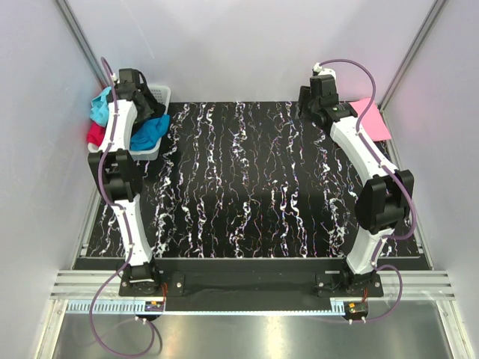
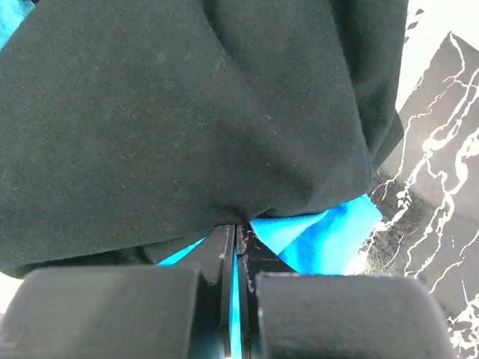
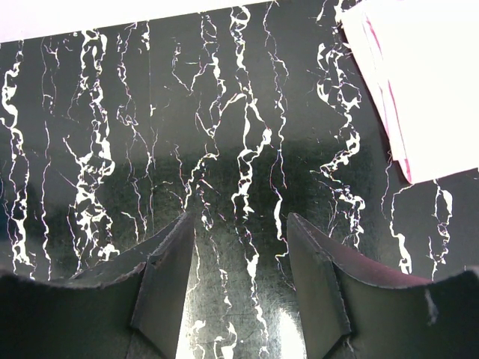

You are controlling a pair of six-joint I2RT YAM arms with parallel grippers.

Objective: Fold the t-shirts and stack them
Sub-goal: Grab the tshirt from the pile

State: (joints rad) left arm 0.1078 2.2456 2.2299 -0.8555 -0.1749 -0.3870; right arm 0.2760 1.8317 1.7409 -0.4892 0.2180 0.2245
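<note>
Black t-shirt [image 2: 187, 112] — bunched, axis unclear | left fingers [image 2: 228, 243] pinched on it, seemingly | right fingers [image 3: 183, 254] wide — over table [image 3: 112, 149]

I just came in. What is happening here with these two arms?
The left gripper is down in the basket at the far left corner. It is shut on the black shirt, and a blue shirt lies under it. The right gripper hovers open over the table and holds nothing. Beside it, a pink shirt lies flat at the far right edge.
</note>
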